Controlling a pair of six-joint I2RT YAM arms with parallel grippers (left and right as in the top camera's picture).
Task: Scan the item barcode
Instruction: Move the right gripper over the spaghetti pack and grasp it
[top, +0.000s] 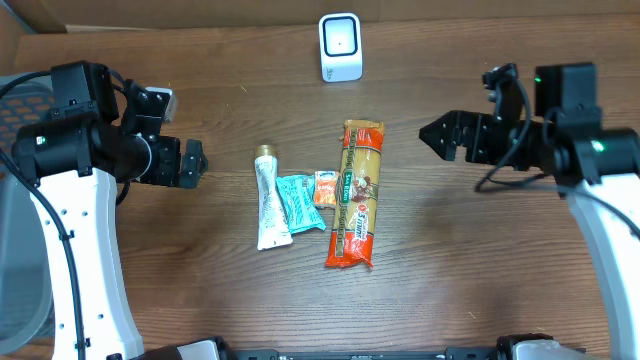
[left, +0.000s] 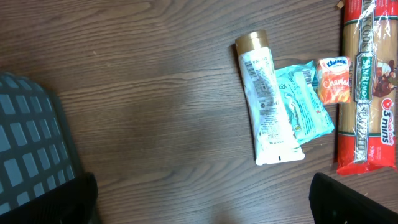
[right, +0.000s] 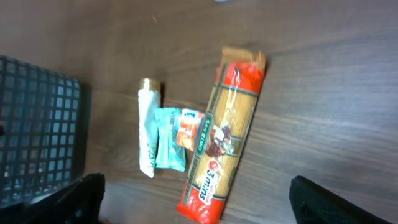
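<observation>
Left hand (top: 196, 163) spread, right hand (top: 434, 136) spread, both well apart from pasta packet (top: 356, 195), wooden table (top: 480, 260) between.

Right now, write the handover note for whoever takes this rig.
Left end effector: open, empty, off to the left of the items.
Right end effector: open, empty, off to their right.
Items: white tube, teal packet, orange packet and spaghetti pack lie side by side mid-table. The scanner stands behind them, apart.
Done: nothing grasped, nothing at the scanner.
Left: pick one item, probably the spaghetti pack nearest the right arm, and show its barcode to the scanner.
</observation>
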